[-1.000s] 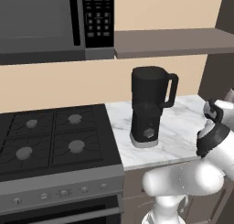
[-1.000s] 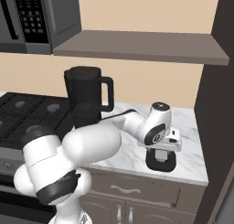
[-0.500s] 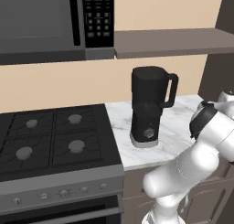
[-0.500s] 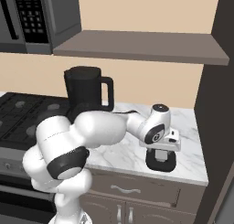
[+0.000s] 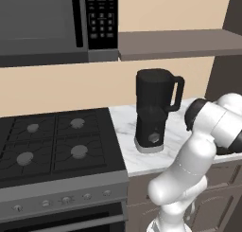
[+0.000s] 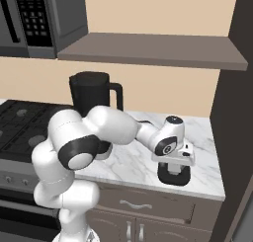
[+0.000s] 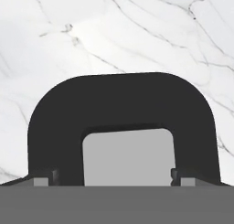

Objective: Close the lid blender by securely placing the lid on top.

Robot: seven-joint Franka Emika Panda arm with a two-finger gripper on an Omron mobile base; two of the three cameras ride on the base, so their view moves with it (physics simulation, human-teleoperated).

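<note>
The gripper [image 6: 174, 173] has sunk closer onto the lid [image 6: 174, 177] lying on the counter [image 6: 128, 163] well right of the blender [image 6: 91, 95], its grip impossible to tell, so pickup seems imminent.

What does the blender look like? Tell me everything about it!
The blender is all black and tall. Its jar has a looped handle on one side, and the top is open, with no lid on it. Below the jar sits a narrower black base with a grey bottom rim and a round knob on the front. It stands upright on the white marble counter, right beside the stove and under a shelf. Nothing grips it.
</note>
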